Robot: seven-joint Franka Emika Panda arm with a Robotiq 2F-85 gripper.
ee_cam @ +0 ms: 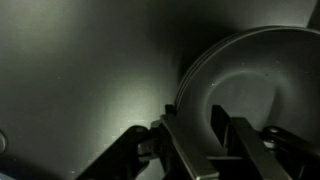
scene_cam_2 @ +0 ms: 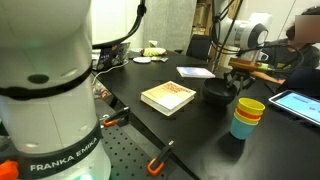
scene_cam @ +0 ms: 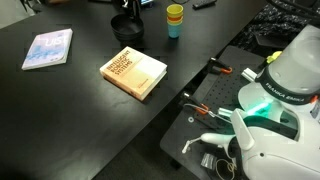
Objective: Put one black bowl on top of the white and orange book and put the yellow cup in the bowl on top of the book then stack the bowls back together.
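Two stacked black bowls sit on the black table at the far edge, also seen in an exterior view and filling the right of the wrist view. My gripper straddles the bowl rim, one finger outside and one inside, closing on it; it hangs over the bowls in both exterior views. The white and orange book lies flat mid-table with nothing on it. The yellow cup tops a stack of an orange and a teal cup beside the bowls.
A thin pale blue booklet lies apart from the book. A tablet lies near the cups. Orange-handled tools lie on the robot's base plate. A person sits at the far side.
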